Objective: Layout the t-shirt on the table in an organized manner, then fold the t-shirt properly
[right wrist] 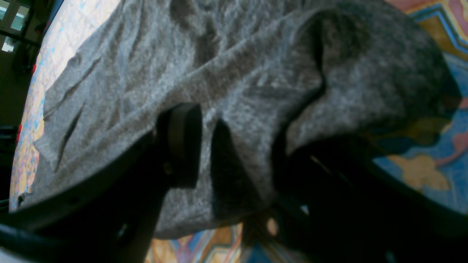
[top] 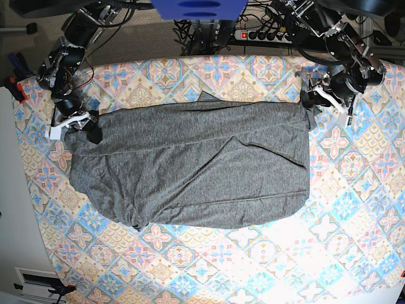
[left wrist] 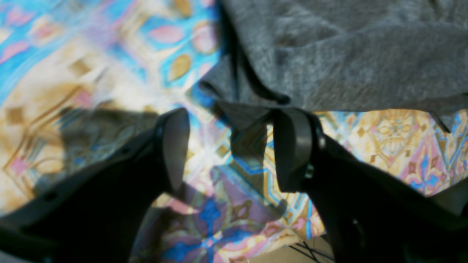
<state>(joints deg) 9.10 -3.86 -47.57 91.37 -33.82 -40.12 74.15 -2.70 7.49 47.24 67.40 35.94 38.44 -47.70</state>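
The charcoal-grey t-shirt (top: 196,171) lies spread wide across the patterned table (top: 354,190), rumpled along its lower left. My left gripper (top: 310,104) is at the shirt's upper right corner. In the left wrist view it (left wrist: 234,113) stands open just short of the shirt's edge (left wrist: 347,54), with bare table (left wrist: 91,54) between its fingers. My right gripper (top: 88,126) sits at the shirt's upper left corner. In the right wrist view its jaws (right wrist: 234,153) stand wide apart, with a fold of the shirt (right wrist: 219,73) lying between them and draped over the right finger.
Cables and a power strip (top: 253,31) run behind the table's far edge. A blue object (top: 199,7) hangs at the top centre. A red-tipped clamp (top: 16,85) sits at the table's left edge. Patterned cloth (top: 209,266) stretches in front of the shirt.
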